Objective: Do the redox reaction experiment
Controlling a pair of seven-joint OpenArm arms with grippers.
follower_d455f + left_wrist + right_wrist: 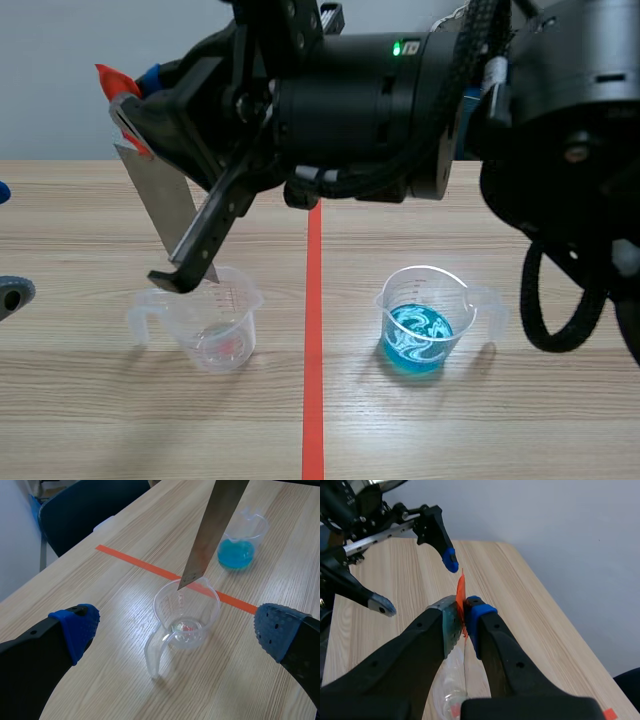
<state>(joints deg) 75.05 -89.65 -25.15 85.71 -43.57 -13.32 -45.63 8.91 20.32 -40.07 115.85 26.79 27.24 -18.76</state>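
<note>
Left end effector (177, 628) released, low over the bench (500, 430), blue pads (77, 627) spread wide

Clear measuring cup (186, 615) stands upright on the bench just ahead, in line with the gap between the fingers and not gripped. Handle points back toward the left end effector, spout away. Graduation marks on the wall, nearly empty, faint reddish trace at the bottom

Metal strip (212, 530): flat, grey, dull shine, cut slantwise to a point at the lower end, orange-red tape at the top end. It hangs tilted, top end out toward the left, lower corner at the clear cup's far rim. Can't tell if it touches

Right end effector (465, 612) clenched on the strip's taped end, pads pressed on both faces. It sits high above the clear cup. The right arm comes in from the right and crosses the top of the scene view, past the middle

Orange-red tape line (313, 350) runs between the two cups

Second clear cup (425, 320) is on the right side of the line, well apart from the first. Upright, about a third full of bright blue liquid with pale swirls on the surface, handle to the right
</note>
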